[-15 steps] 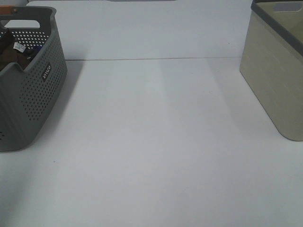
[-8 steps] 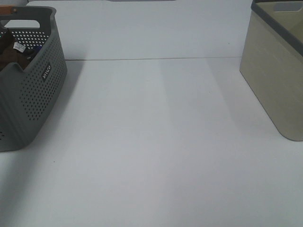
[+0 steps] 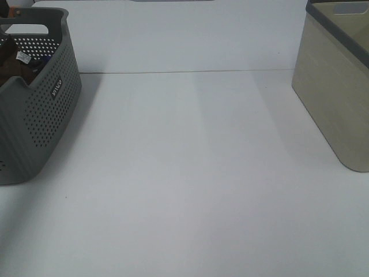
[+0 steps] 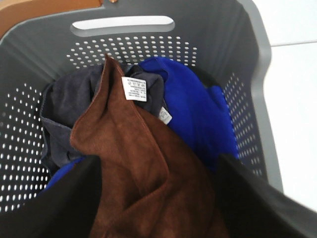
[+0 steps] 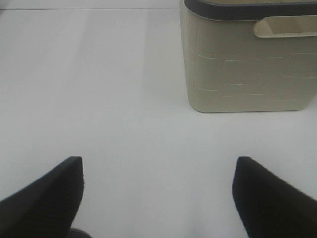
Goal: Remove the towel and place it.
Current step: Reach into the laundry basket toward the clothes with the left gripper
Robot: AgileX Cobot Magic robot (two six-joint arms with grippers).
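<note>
Towel [image 4: 143, 178] of soft dark brown pile lies crumpled in folds inside the grey perforated plastic basket [image 4: 237, 44], its small white care tag [image 4: 134, 89] at an upturned corner, over a bright blue cloth [image 4: 198, 114] and a dark grey cloth [image 4: 69, 99]. The left jaws stand spread wide to either side of the brown folds, not clamped on them. The right jaws gape even wider above the smooth white surface [image 5: 99, 74], near a beige round-cornered bin [image 5: 247, 64].

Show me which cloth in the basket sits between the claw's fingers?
The brown towel: it lies on top, between the fingers of the left claw. The blue cloth and grey cloth sit farther back, partly under it.
</note>
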